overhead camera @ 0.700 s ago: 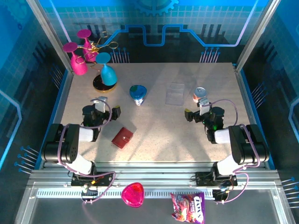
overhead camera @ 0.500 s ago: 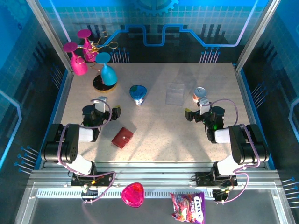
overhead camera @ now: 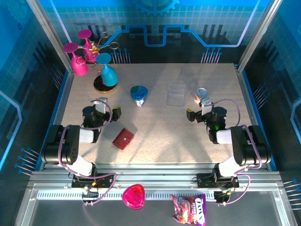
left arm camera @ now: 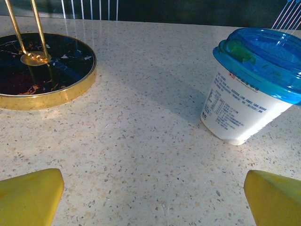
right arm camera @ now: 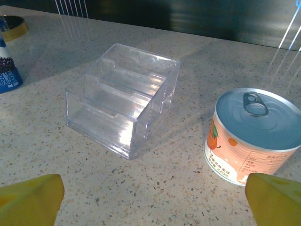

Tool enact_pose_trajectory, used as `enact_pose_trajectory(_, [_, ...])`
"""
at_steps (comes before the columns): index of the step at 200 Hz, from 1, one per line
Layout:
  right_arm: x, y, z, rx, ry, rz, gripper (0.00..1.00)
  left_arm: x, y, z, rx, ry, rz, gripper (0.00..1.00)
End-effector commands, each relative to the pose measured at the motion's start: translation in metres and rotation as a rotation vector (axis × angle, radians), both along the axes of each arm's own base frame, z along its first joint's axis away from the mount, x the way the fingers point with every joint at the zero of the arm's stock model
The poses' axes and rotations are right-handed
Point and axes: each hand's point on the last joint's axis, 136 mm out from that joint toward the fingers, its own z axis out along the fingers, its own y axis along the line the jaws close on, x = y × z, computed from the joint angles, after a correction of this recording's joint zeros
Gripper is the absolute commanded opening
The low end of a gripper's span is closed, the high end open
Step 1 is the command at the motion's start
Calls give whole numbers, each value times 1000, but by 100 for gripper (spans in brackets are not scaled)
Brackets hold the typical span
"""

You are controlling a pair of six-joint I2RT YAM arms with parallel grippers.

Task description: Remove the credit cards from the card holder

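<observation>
The card holder [overhead camera: 123, 139], a dark red wallet, lies folded shut on the speckled table [overhead camera: 160, 136], near the front edge and just to the right of the left arm. No credit cards are out, so the job appears not yet begun: the wallet must first be reached, opened and emptied. The left gripper [left arm camera: 150, 202] hangs with jaws wide apart and empty, facing a blue-lidded yogurt cup [left arm camera: 244, 94] and a gold-rimmed stand base [left arm camera: 47, 70]. The right gripper [right arm camera: 153, 202], equally spread and empty, faces a clear plastic holder [right arm camera: 122, 99] and a tin can [right arm camera: 254, 136], well apart from the wallet.
</observation>
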Motion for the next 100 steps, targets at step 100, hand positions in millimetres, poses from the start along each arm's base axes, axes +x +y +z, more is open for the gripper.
enact_pose_trajectory(100, [7, -7, 6, 13, -16, -19, 100, 1, 0, 8, 0, -39, -16, 99])
